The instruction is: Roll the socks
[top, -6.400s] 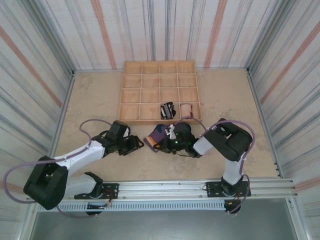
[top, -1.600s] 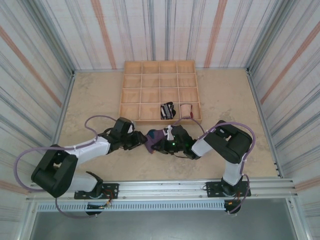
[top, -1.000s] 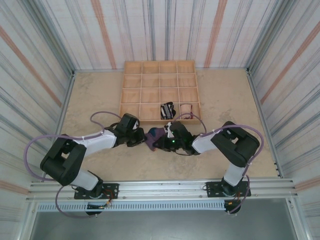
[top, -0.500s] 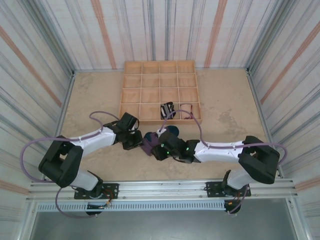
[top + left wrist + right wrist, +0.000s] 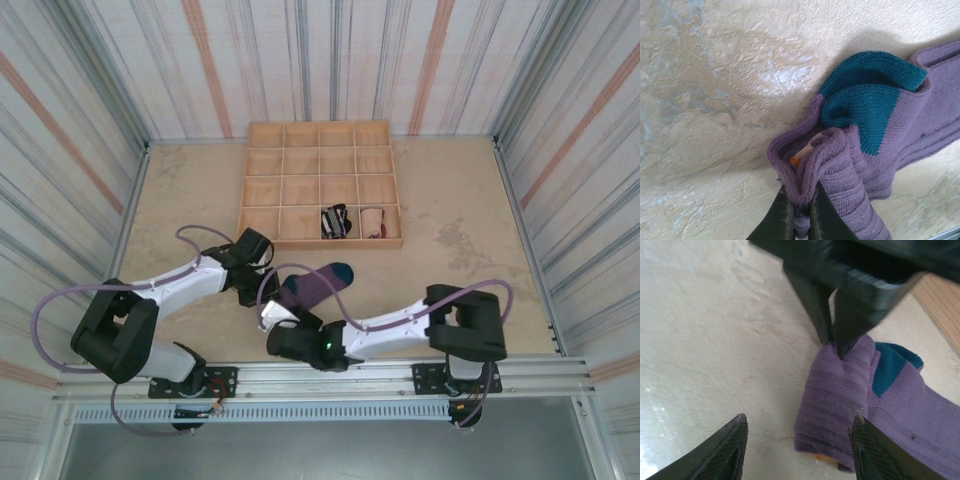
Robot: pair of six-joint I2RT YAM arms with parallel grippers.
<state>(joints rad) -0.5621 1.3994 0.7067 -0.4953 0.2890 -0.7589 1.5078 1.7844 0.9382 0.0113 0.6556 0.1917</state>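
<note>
The purple sock (image 5: 308,287) lies on the table in front of the tray, its teal toe (image 5: 342,271) pointing right. My left gripper (image 5: 262,285) is shut on a folded purple edge of it (image 5: 805,165), where a bit of orange shows. In the right wrist view the sock (image 5: 840,390) lies just ahead of my right gripper (image 5: 799,440), which is open with nothing between its fingers. That right gripper (image 5: 270,318) sits near the front of the table, just below the sock. The black-and-white sock (image 5: 333,221) and the peach sock (image 5: 372,221) sit rolled in the tray's front row.
The wooden compartment tray (image 5: 300,160) stands at the back middle. The right arm stretches low across the table's front from its base (image 5: 450,375). Striped walls close in the table on three sides.
My right gripper has opened, let go of the sock and drawn back toward the front left. The sock now lies stretched out with its toe to the right. My left gripper has closed on it.
</note>
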